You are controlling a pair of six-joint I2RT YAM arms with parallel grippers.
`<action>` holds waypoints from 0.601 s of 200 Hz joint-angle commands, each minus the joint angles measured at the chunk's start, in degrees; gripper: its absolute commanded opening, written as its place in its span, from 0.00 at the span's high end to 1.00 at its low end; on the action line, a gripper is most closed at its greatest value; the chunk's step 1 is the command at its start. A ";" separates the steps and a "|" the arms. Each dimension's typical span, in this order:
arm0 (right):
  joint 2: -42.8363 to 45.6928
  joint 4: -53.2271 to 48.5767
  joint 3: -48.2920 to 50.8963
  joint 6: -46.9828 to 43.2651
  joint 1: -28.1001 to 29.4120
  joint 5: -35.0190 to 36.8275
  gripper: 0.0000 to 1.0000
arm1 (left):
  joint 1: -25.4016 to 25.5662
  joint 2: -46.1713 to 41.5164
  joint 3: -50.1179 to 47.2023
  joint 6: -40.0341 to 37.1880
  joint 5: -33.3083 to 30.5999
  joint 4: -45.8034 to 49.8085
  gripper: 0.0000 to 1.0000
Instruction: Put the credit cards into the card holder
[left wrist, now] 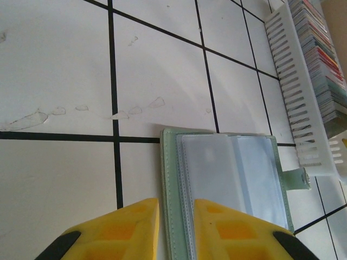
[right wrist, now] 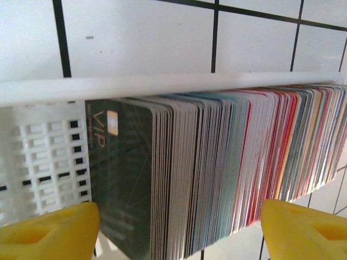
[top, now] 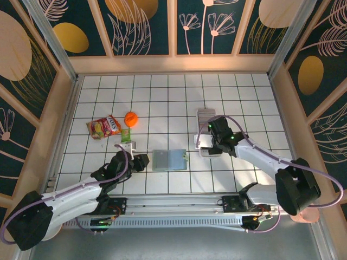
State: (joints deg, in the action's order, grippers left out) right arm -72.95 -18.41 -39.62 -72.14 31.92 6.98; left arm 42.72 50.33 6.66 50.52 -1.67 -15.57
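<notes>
The card holder (top: 169, 160) is lying open mid-frame on the table (top: 108, 92), pockets up for loading. The left end effector (left wrist: 176, 208), narrowly parted, is just short of its left edge, not yet touching it. The right end effector (right wrist: 179, 211) is spreading wide around the credit cards (right wrist: 217, 162) in the white tray (right wrist: 162, 86), likely to pick one.

White arms (top: 70, 195) with black joints (top: 295, 189), lilac cables (top: 223, 116), yellow fingers (left wrist: 124, 227).

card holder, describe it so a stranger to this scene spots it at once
On the white tiled table, look at the middle near the front edge. The card holder lies open there, left of the white slotted tray. Only it is sage green, with clear pockets and a clasp tab.
</notes>
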 commanded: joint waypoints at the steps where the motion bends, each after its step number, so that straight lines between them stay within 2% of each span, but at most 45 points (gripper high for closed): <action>1: -1.61 1.90 -1.62 -2.52 -0.13 -2.04 0.21 | 0.24 1.34 0.20 -1.22 0.62 -2.72 0.77; 69: -4.43 4.69 -1.41 -3.90 0.16 -1.83 0.24 | 0.19 6.57 1.41 -1.29 1.85 -3.86 0.79; 120: -2.49 3.35 -2.30 -4.13 -0.11 -2.55 0.45 | 0.18 10.34 1.77 -0.81 2.43 -6.58 0.82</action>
State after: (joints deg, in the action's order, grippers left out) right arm -76.99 -15.16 -40.03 -74.41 31.92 5.10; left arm 42.72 59.20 6.66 50.13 -0.16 -18.81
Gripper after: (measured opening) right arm 0.575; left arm 0.190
